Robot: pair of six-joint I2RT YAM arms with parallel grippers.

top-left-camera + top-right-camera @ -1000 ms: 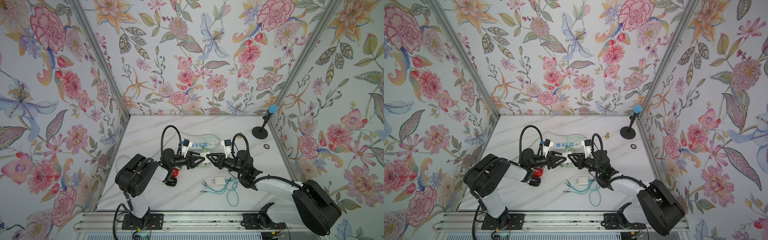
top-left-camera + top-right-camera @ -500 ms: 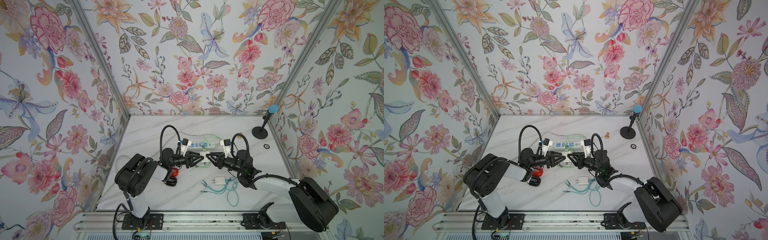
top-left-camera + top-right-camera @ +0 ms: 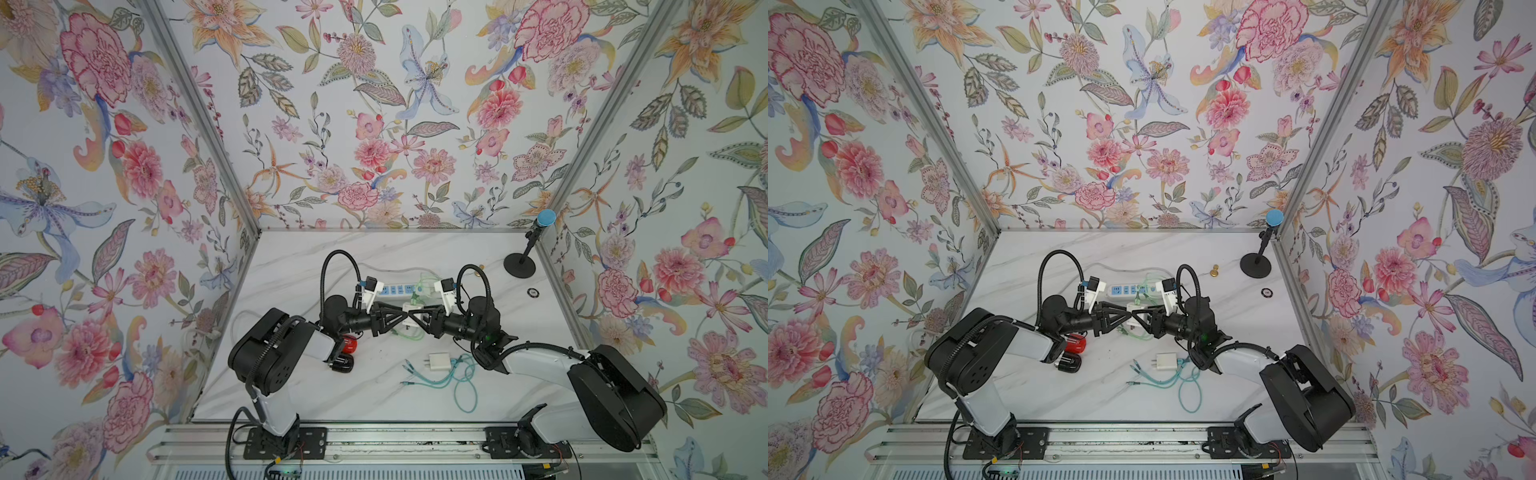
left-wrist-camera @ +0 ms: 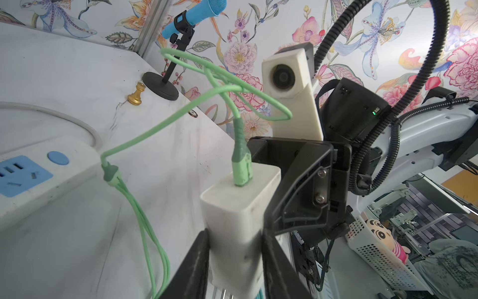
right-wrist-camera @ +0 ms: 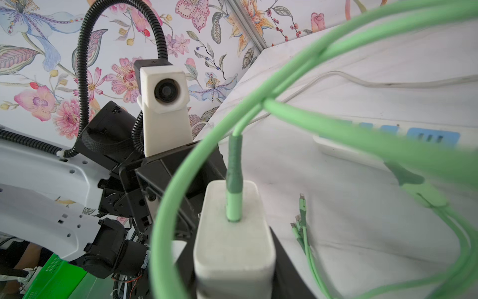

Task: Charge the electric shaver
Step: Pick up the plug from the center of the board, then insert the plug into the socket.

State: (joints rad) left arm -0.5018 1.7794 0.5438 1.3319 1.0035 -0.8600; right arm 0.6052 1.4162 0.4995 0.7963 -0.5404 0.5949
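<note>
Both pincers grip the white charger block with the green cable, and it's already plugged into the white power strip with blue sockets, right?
Not plugged in. The left pincer and right pincer do grip the white charger block with the green cable, but the left wrist view shows it held apart from the white power strip with blue sockets, prongs bare.

Left arm (image 3: 286,353): I have it reaching inward toward the middle, forearm low and nearly level.
Right arm (image 3: 540,365): I see it mirrored from the opposite side, wrist pointing inward.
Left gripper (image 3: 402,319): jaws pressed against both sides of the white adapter (image 4: 232,207).
Right gripper (image 3: 420,321): I read it clamped on the same adapter's far end, nose to nose with the left gripper.
</note>
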